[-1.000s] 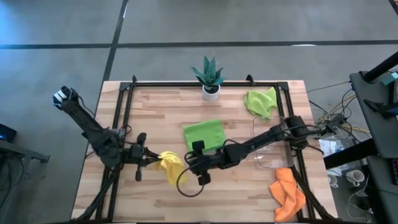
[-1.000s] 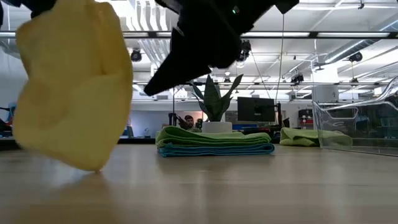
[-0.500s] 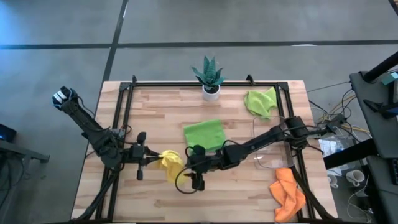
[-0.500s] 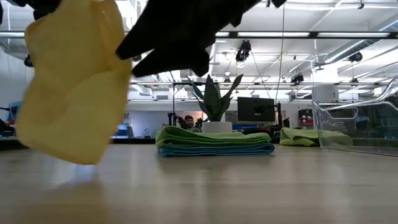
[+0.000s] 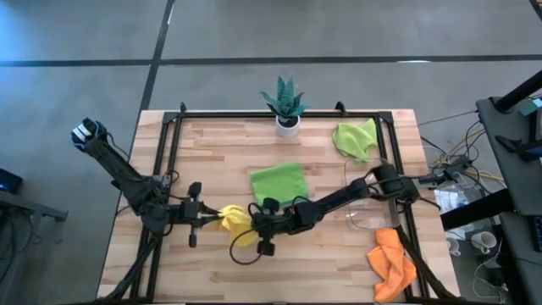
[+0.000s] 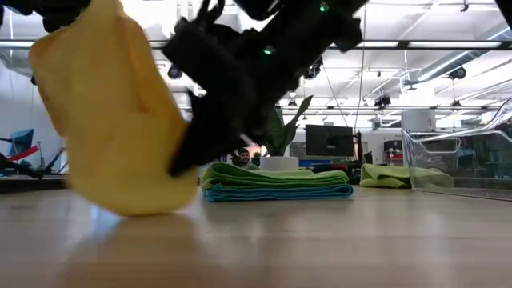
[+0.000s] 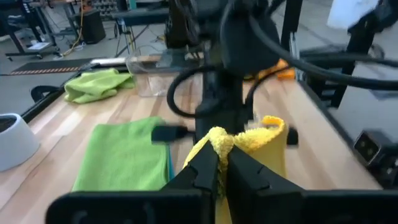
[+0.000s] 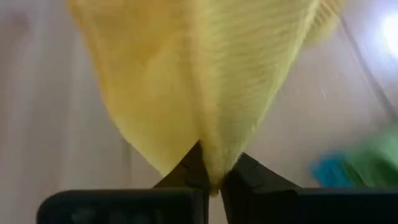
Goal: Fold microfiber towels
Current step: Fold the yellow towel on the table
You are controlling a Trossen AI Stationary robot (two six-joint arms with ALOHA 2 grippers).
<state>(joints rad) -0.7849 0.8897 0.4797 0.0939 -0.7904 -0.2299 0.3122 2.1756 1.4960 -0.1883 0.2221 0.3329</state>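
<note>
Left pincer (image 5: pixel 209 219) clamped on the yellow towel (image 5: pixel 236 225), holding it off the bench (image 5: pixel 212 144) near the front middle. Towel hangs limp and bunched: light, soft, no stiffness, so it'll sag unless pinched at corners or an edge. Right pincer (image 5: pixel 253 225) just beside it, nipped onto a fold of the same towel. Behind, a folded green towel (image 5: pixel 278 182) stacked on a blue one (image 6: pixel 276 193). Loose green towel (image 5: pixel 356 138) far right, orange towel (image 5: pixel 391 263) at the front right corner.

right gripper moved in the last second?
Yes. In the high view the right gripper has shifted slightly down, away from the folded green towel, and is now shut on the yellow towel held by the left gripper.
</note>
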